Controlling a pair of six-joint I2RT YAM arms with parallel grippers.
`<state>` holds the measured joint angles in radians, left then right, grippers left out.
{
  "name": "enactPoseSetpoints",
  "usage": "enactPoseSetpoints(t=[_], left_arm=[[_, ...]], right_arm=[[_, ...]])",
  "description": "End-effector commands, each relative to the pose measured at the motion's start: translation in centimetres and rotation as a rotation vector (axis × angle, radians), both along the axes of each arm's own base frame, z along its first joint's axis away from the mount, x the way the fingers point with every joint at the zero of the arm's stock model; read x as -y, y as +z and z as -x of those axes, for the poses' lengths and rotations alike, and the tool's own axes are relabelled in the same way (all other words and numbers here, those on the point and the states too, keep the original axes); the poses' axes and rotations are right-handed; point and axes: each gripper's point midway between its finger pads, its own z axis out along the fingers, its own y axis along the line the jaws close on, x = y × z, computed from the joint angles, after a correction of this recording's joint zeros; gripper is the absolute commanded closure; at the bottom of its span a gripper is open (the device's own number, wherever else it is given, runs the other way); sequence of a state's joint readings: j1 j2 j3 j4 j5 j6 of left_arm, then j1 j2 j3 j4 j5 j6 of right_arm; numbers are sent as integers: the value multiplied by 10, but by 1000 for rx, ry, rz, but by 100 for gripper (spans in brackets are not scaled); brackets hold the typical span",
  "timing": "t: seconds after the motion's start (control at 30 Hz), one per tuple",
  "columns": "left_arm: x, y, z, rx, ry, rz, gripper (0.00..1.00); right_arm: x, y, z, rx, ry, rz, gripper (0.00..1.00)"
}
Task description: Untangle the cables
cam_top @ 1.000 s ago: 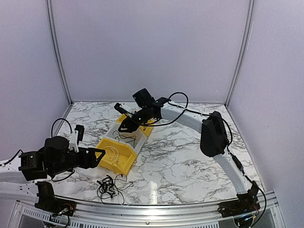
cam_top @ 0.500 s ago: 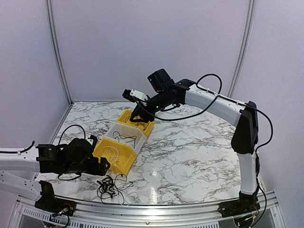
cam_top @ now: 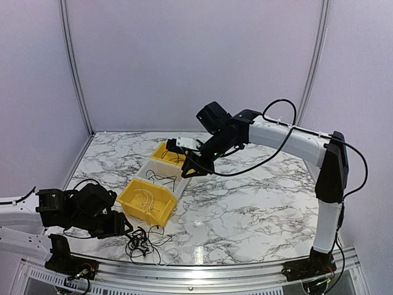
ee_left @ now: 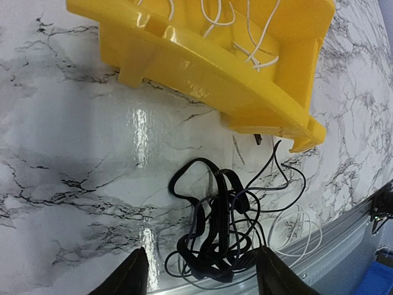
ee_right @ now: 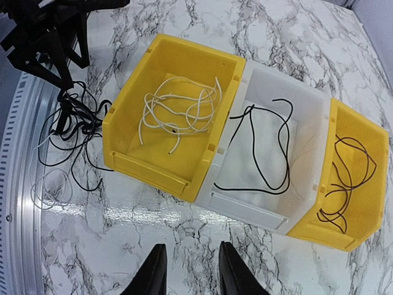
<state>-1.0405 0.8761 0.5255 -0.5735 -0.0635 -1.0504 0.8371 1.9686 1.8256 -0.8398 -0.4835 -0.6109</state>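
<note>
The cables (cam_top: 142,241) are a loose tangle of thin black cords with a white loop, lying on the marble near the front edge. In the left wrist view the cables (ee_left: 224,233) lie just ahead of and between my part-open fingers. My left gripper (cam_top: 121,225) is open and empty, just left of the tangle; its midpoint shows in its own view (ee_left: 201,273). My right gripper (cam_top: 188,169) hovers above the bins, open and empty; its wrist view (ee_right: 191,261) looks down on the marble. The tangle also shows there (ee_right: 64,117).
Three bins stand in a diagonal row: a near yellow bin (ee_right: 147,166) with white cords (ee_right: 178,110), a white bin (ee_right: 245,212) with one black cord (ee_right: 270,147), a far yellow bin (ee_right: 362,132) with a dark cord. The metal rail (cam_top: 202,270) runs along the front edge.
My right gripper has risen out of the bins and drawn back to the right. My left gripper has swung from beside the near yellow bin down toward the tangle.
</note>
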Motion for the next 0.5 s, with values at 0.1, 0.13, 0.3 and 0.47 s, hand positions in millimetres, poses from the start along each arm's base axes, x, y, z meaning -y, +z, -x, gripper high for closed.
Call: enactPoseSetpoints(t=[0.1,0.13,0.3,0.47], left_arm=[[-3,-15,12,-133,125,30,40],[-1,-16,10,-126,117,28,40],[5,-10,-5,-41,78,-13,35],[6,-9,-14,-1,59,-62,27]], right_arm=[[0,16,0,53,13,-19,70],[0,15,1,42,20,-19,71],[-6,1,36,-1,208,-15,81],[-16,-51,90,3,382,52,78]])
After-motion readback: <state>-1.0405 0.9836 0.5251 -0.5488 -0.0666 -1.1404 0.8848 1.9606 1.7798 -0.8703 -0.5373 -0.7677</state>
